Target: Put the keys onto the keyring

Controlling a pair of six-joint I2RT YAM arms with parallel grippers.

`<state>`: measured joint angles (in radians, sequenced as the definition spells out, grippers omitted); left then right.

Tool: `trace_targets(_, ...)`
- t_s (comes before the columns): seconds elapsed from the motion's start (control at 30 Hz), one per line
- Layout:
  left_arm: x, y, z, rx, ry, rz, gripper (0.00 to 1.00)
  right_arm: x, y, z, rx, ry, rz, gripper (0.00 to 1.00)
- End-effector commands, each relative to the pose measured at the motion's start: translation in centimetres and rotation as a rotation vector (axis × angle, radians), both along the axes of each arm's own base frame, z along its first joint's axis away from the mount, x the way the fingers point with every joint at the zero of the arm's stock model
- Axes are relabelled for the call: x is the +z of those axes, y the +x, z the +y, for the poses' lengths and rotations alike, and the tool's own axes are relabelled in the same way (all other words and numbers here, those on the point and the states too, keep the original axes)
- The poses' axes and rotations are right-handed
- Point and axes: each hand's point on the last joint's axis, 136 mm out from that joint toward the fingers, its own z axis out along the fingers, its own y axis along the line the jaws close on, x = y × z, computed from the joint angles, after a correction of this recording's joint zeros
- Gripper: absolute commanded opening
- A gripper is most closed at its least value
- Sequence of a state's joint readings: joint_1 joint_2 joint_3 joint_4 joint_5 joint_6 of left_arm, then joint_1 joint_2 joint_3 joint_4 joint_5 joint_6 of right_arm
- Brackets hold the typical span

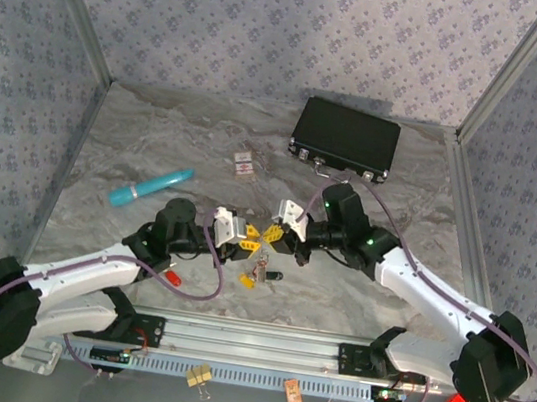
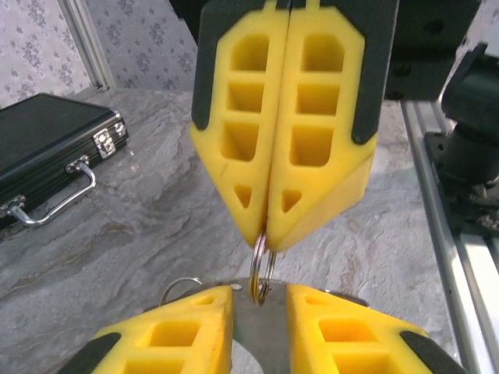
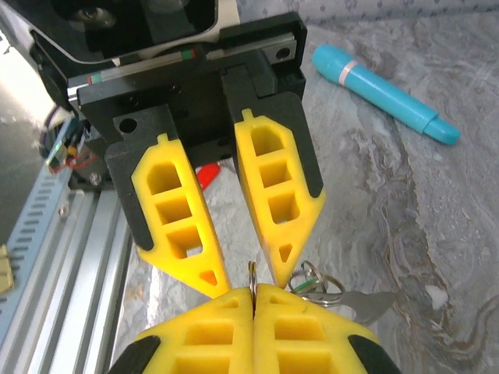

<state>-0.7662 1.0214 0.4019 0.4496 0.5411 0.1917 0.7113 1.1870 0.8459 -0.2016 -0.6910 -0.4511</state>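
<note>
The right gripper (image 3: 253, 294) had its jaws shut on the keyring (image 2: 262, 271), holding it edge-up above the bench (image 2: 140, 241), probably so a key could be fed on. The left gripper (image 2: 260, 300) faced it, jaws part open, the ring between their tips. A key (image 3: 362, 302) sat just beside.

The right claw (image 3: 253, 294) pinches a small metal ring (image 3: 252, 272). The left claw (image 3: 248, 276) faces it, fingers (image 3: 181, 226) parted; a turquoise cylinder (image 3: 383, 92) lies beyond.

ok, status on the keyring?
Right hand shut on keyring. Left hand open, straddling it. Loose keys on table. Nothing in the way.
</note>
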Motion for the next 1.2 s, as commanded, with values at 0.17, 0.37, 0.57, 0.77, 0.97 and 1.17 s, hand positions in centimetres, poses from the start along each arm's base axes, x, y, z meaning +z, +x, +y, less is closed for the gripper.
trace_targets(0.17,1.7,-0.3,0.0,-0.025,0.034,-0.049,0.21,-0.2,-0.4,-0.2,0.053,-0.208,-0.074,0.0)
trace_targets(0.37,2.0,-0.5,-0.2,-0.045,0.035,-0.05,0.16,-0.2,-0.5,0.6,0.092,-0.277,-0.116,0.0)
trace_targets(0.57,1.8,-0.7,-0.2,-0.057,0.044,-0.05,0.02,0.6,-0.7,0.7,0.088,-0.232,-0.112,0.05)
trace_targets(0.77,2.0,-0.5,-0.1,-0.037,0.004,-0.067,0.0,1.7,0.0,-0.7,-0.011,-0.019,-0.045,0.29)
trace_targets(0.97,2.6,-0.2,0.0,-0.01,-0.062,-0.101,0.0,0.3,-0.6,-0.6,-0.024,0.041,-0.022,0.31)
trace_targets(1.17,2.7,-0.7,-0.1,-0.032,-0.085,-0.089,0.0,0.1,-0.5,0.1,-0.002,0.06,-0.015,0.3)
